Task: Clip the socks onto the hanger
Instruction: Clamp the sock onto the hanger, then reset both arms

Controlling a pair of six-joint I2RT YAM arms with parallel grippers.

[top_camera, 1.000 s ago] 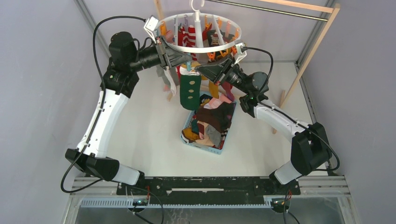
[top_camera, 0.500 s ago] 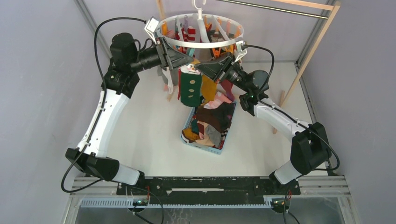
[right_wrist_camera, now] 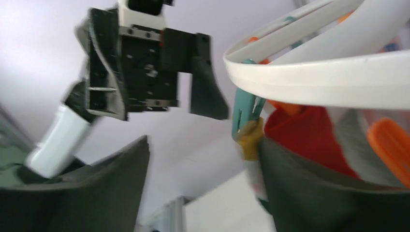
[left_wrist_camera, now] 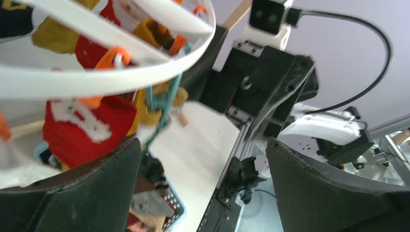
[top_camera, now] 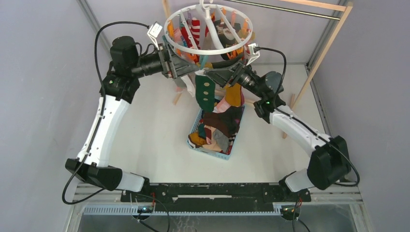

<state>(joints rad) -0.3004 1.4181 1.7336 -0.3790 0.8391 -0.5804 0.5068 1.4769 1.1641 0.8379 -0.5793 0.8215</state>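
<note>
The white ring hanger point(top_camera: 209, 50) hangs tilted from the rod, with several socks clipped round it. A green dotted sock point(top_camera: 205, 93) dangles from a teal clip point(right_wrist_camera: 244, 112) on the ring's near side, free of both grippers. My left gripper point(top_camera: 187, 67) is open just left of that clip, and in the left wrist view its jaws point(left_wrist_camera: 203, 145) hold nothing, with the ring point(left_wrist_camera: 96, 77) and a red Santa sock point(left_wrist_camera: 87, 126) above its left finger. My right gripper point(top_camera: 214, 75) is open just right of the clip; the sock's mustard cuff point(right_wrist_camera: 251, 139) sits beside its right finger point(right_wrist_camera: 338, 193).
A light-blue slotted basket point(top_camera: 232, 151) heaped with loose socks stands on the table under the hanger. A mustard sock point(top_camera: 234, 94) hangs behind my right gripper. The wooden frame's leg point(top_camera: 316, 65) slants down at the right, and its metal rod point(top_camera: 290, 10) runs along the top.
Both grippers have opened and let go of the green sock, which now hangs from the clip alone. The hanger ring has tilted.
</note>
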